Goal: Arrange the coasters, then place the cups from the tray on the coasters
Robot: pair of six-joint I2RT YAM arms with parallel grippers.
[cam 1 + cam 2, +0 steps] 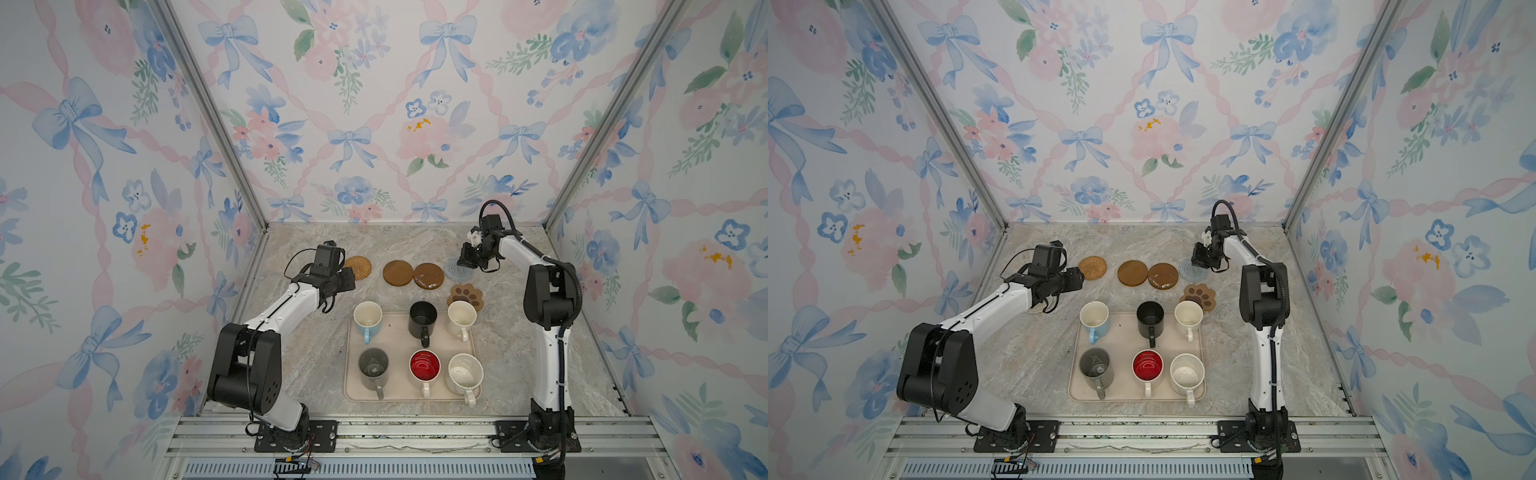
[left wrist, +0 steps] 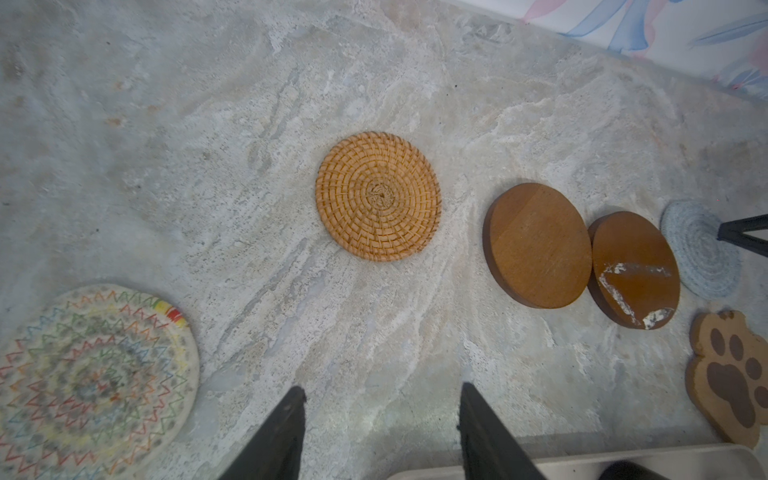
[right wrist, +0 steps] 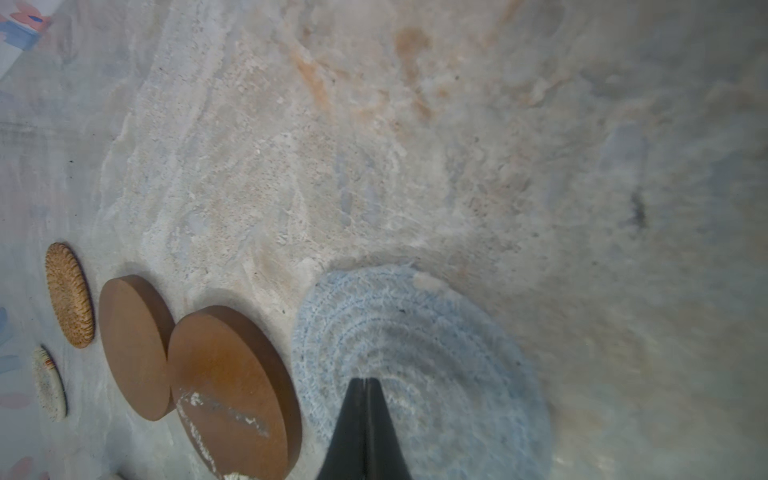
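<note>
Left claw (image 2: 383,388): fingers apart, nothing between them, bottom edge of frame.
Right claw (image 3: 365,381): pinched together over the grey-blue woven round coaster (image 3: 436,353), lower middle; touching or not, hard to call.
Cream crochet round coaster (image 2: 95,382): cut off lower left, blurry; in a top view mostly under the white left arm (image 1: 992,301).
Brown paw-shaped coaster (image 1: 467,294): lower edge hidden behind the cream handled mug (image 1: 461,318).
Big beige rounded-corner tray (image 1: 397,338): lower centre, fully loaded.

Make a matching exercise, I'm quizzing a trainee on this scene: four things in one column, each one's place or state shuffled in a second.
1 black mug
2 paw coaster
3 left gripper
4 right gripper

A shut, at the grey-blue coaster
B open, empty
C on the tray
D on the tabletop, off the tray

Pairs: 1-C, 2-D, 3-B, 4-A
</note>
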